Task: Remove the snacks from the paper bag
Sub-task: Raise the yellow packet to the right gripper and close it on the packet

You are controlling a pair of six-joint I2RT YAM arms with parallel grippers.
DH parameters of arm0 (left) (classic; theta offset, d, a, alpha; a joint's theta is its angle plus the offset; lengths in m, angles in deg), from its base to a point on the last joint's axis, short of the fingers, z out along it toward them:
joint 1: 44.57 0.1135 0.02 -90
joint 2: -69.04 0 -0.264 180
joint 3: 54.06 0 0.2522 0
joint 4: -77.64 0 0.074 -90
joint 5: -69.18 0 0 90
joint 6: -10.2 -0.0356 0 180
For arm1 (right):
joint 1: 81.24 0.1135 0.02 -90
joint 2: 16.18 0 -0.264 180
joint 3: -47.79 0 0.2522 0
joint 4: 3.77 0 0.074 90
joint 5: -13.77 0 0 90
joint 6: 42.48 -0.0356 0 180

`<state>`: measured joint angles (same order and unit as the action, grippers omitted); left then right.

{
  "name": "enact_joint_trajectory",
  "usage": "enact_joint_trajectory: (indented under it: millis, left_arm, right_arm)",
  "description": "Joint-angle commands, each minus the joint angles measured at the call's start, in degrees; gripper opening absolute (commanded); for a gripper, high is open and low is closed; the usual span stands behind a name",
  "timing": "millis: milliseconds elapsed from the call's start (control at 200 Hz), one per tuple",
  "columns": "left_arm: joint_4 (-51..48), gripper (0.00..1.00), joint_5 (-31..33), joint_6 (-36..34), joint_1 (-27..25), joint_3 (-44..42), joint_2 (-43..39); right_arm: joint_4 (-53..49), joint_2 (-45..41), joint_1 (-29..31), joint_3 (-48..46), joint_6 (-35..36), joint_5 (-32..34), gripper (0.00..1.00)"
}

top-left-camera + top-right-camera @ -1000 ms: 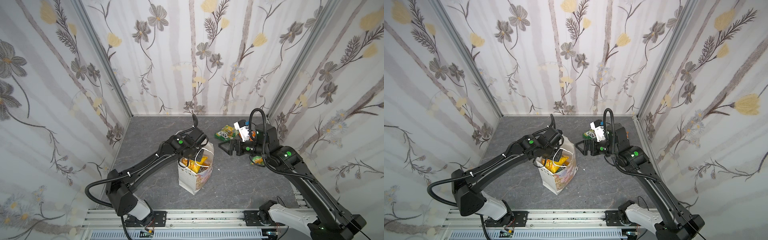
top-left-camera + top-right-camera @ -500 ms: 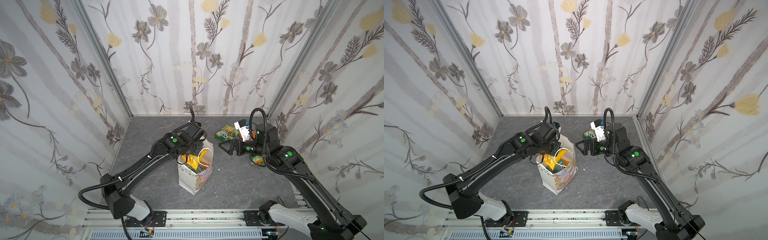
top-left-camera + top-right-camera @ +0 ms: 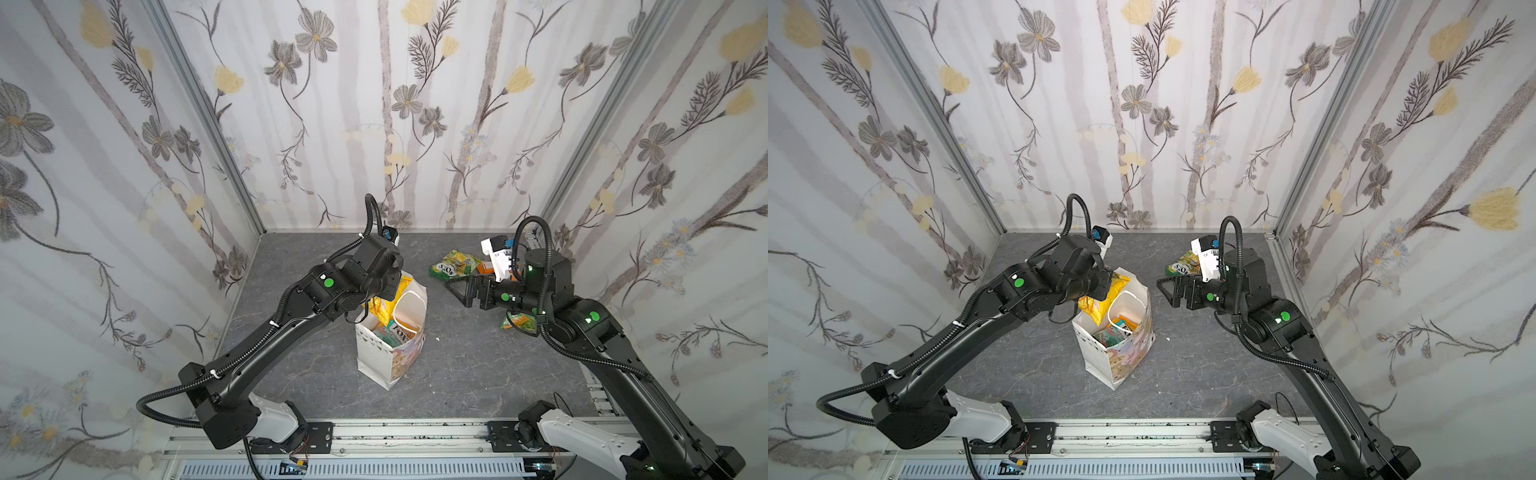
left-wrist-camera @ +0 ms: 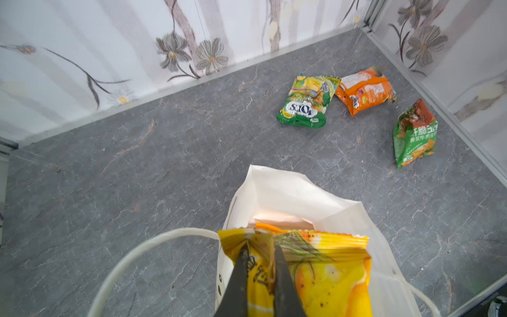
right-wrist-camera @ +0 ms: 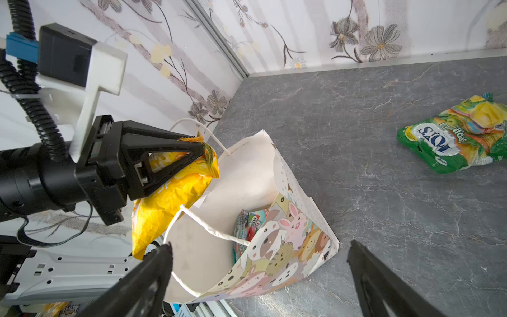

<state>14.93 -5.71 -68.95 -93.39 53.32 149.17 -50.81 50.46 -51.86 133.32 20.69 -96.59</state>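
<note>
Left gripper [image 4: 260, 249] clamped on mango packet [image 4: 329, 277], lower centre: looks light, crinkly, slippery; crimped top seam grips best.

This is a robotics lab test booth. 3 flat panels papered with grey-and-yellow floral wallpaper [image 3: 374, 104] meet at bare aluminium corner posts [image 3: 210, 120] and enclose a grey stone-patterned tabletop [image 3: 478, 374]. 2 black jointed robot arms [image 3: 266, 349] with corrugated cable hoses stand on a slotted metal rail [image 3: 395, 434] along the front edge.
</note>
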Motion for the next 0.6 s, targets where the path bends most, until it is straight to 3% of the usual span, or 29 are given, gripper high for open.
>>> enact_joint_trajectory:
  millis: [0,270,595]
  left_arm:
    - [5.50,0.00,3.42,-2.77,0.03,0.42,-1.66]
    - [14.86,0.00,3.45,-4.90,0.05,0.35,-4.56]
    - [29.94,0.00,1.08,-1.32,0.02,-1.53,-5.76]
  right_arm:
    - [5.17,-0.45,-0.05,0.69,-2.34,1.39,0.99]
    - [17.61,-1.46,0.35,-1.48,-9.11,-5.23,0.99]
    - [31.94,2.62,7.75,-3.55,-14.17,-3.77,0.99]
